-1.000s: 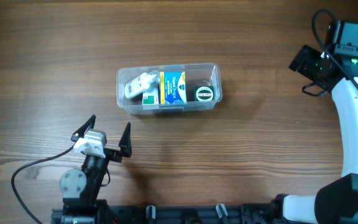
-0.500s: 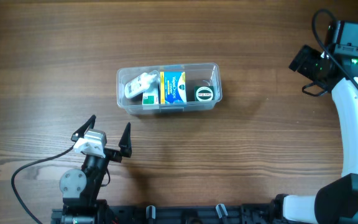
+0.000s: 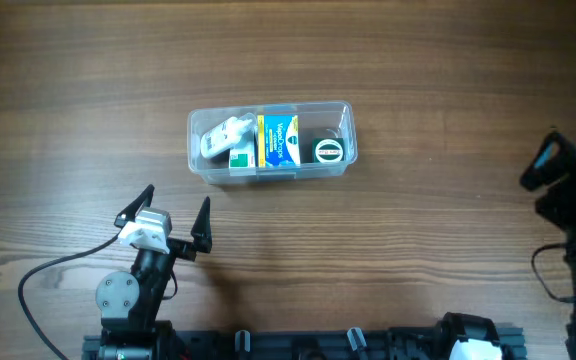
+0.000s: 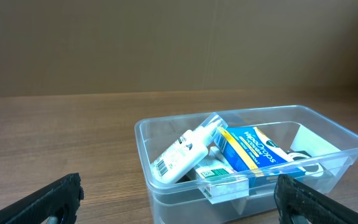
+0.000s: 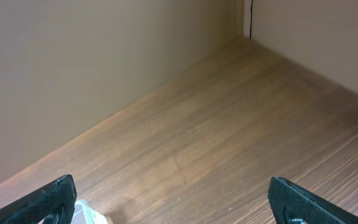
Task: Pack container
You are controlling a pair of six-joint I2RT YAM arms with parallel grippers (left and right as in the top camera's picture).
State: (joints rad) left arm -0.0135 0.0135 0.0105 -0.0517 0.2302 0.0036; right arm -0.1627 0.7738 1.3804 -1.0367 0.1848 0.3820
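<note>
The container (image 3: pixel 197 150), a clear shallow plastic tub, stands at the table's middle. It holds a white bottle (image 3: pixel 223 135), a blue and yellow box (image 3: pixel 279 140), a small green and white box (image 3: pixel 240 158) and a dark round jar with a green lid (image 3: pixel 329 150). My left gripper (image 3: pixel 173 214) is open and empty, in front of the tub's left end. The left wrist view shows the tub (image 4: pixel 179 202) close ahead, with the bottle (image 4: pixel 182 152) and the blue box (image 4: pixel 253 146) between the open jaws (image 4: pixel 179 208). My right gripper (image 3: pixel 558 185) is open and empty at the right edge, far from the tub.
In the right wrist view the open jaws (image 5: pixel 179 208) frame bare wooden table and a beige wall, with one corner of the tub (image 5: pixel 89 216) at the bottom left. A black cable (image 3: pixel 43 275) runs from the left gripper.
My right arm has swung from the far right corner down toward the front right edge. Its white link has left the overhead view. The left arm and the tub have not moved.
</note>
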